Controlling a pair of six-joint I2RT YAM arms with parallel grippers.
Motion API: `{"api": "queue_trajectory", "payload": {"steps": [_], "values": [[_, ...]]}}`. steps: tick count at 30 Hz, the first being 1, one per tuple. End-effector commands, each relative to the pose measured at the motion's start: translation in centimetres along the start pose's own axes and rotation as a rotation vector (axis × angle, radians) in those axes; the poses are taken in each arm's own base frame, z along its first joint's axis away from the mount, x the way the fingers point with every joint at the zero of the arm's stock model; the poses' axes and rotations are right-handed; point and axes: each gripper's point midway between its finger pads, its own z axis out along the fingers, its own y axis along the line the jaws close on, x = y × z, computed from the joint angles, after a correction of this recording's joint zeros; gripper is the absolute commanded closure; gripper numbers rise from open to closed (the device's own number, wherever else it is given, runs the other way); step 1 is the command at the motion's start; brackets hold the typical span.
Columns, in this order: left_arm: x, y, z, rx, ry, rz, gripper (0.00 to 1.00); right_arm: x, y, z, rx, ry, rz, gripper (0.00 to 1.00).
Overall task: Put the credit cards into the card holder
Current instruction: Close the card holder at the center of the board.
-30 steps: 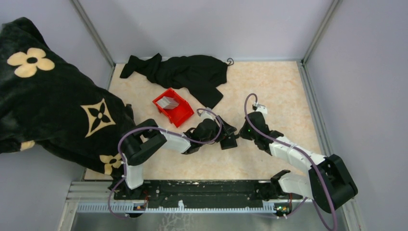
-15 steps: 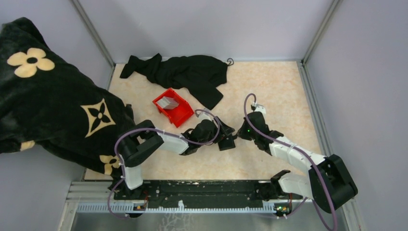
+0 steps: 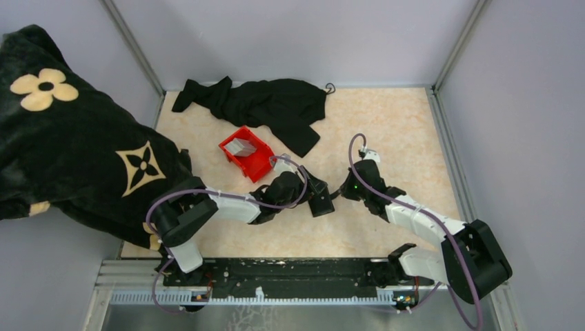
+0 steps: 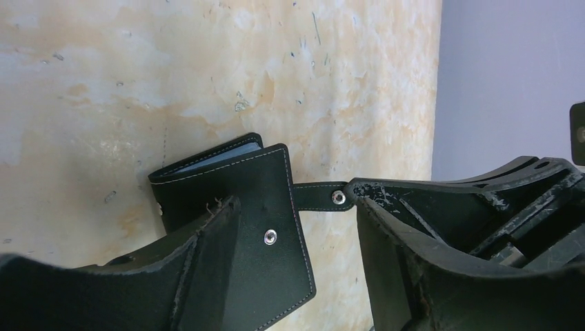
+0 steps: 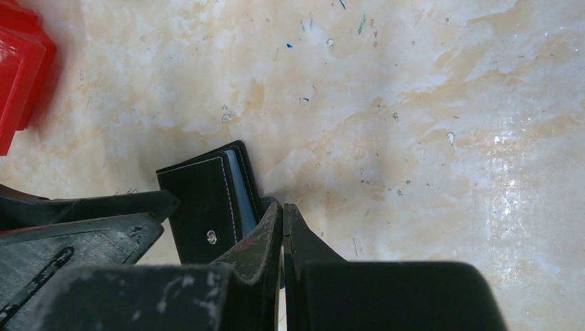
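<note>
The card holder (image 4: 265,200) lies folded on the tabletop (image 3: 400,124) near its middle, just right of the red bin (image 3: 261,167). Pale bluish leaves show between its black covers. A short strap (image 4: 316,195) with a metal snap sticks out from one side, and a second snap sits on the top cover.

The left gripper (image 4: 295,207) has its jaws apart with the holder between them. One finger (image 4: 200,255) overlaps the holder's edge. The other finger (image 4: 428,234) stands clear of the covers, with only the strap's end at its tip. It straddles the holder rather than clamping it.

The right gripper (image 5: 283,215) has its jaws pressed together, the tips at the outer end of the holder's strap. Whether they pinch the strap or anything else cannot be told from the wrist view.

The cards (image 3: 241,146), grey-white, stand in the red bin, apart from the holder.

Beyond the bin, a black cloth (image 3: 276,103) lies crumpled at the far side of the tabletop. A black blanket (image 3: 76,158) with cream flower patterns hangs over the left edge.
</note>
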Motion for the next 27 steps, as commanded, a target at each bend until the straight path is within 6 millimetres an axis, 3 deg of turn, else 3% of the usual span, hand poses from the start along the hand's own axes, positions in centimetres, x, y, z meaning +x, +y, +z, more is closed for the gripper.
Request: {"api": "queue_trajectory", "payload": {"steps": [1, 12, 21, 27], "values": [[-1.6, -1.3, -0.8, 0.039, -0.050, 0.029, 0.31, -1.9, 1.0, 0.0, -0.040, -0.059, 0.002, 1.00], [-0.5, 2.2, -3.4, -0.007, -0.011, 0.063, 0.32, -2.0, 1.2, -0.1, -0.050, -0.057, -0.010, 1.00], [1.5, 0.3, -4.6, 0.069, 0.027, 0.241, 0.43, -2.1, 1.3, -0.2, -0.050, -0.058, -0.017, 1.00], [1.8, -0.1, -5.2, 0.052, 0.005, 0.373, 0.62, -2.1, 1.3, -0.2, -0.052, -0.055, -0.020, 1.00]]}}
